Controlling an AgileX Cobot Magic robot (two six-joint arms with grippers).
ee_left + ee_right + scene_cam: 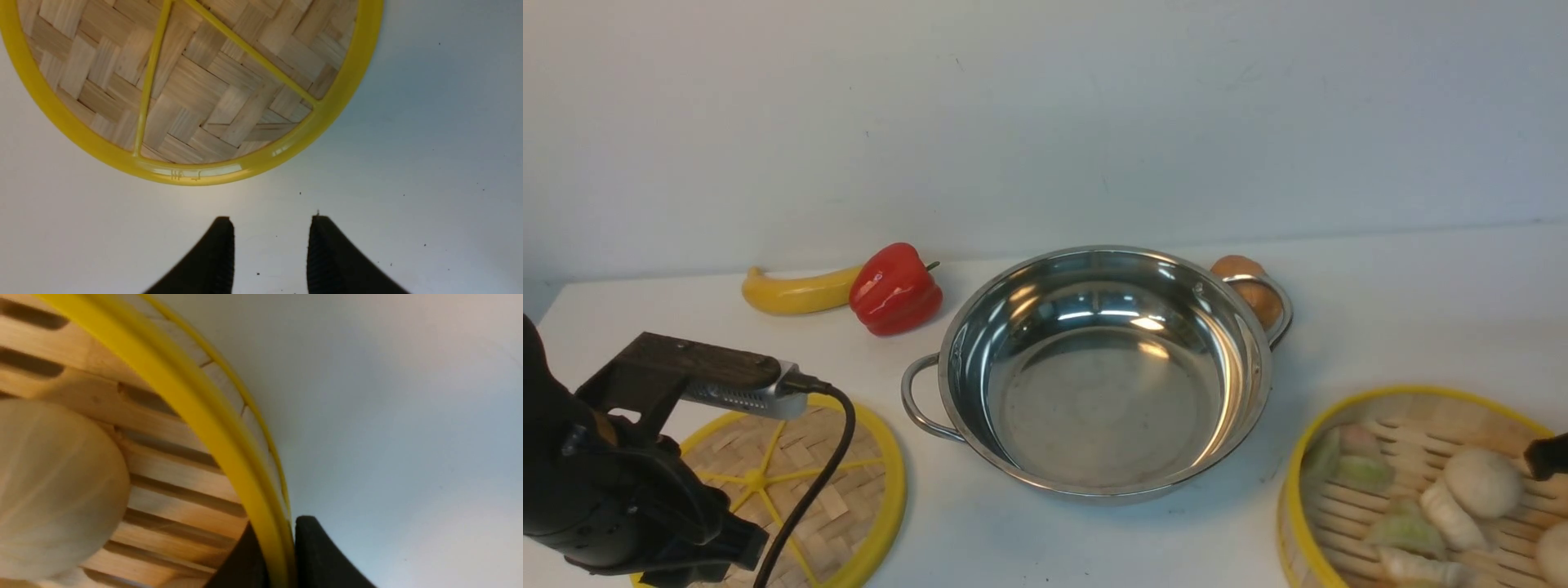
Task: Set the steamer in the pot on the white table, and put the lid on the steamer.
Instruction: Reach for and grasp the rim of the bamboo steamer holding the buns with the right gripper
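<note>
The shiny pot (pixel 1103 371) stands empty mid-table on the white table (pixel 1421 310). At the front right is the steamer (pixel 1413 490), a yellow-rimmed basket holding dumplings and mushrooms. In the right wrist view my right gripper (pixel 274 535) is shut on the steamer's yellow rim (pixel 196 404), one finger inside the wall and one outside. Only a dark tip of it (pixel 1550 456) shows in the front view. The woven lid (pixel 792 490) lies flat at the front left, partly under my left arm. My left gripper (pixel 271 222) hovers open just off the lid's rim (pixel 196 173), holding nothing.
A yellow banana (pixel 796 292) and a red bell pepper (pixel 895 288) lie behind the lid, left of the pot. A brown onion (pixel 1245 286) sits behind the pot's right handle. A black cable (pixel 825 457) runs from the left wrist camera across the lid.
</note>
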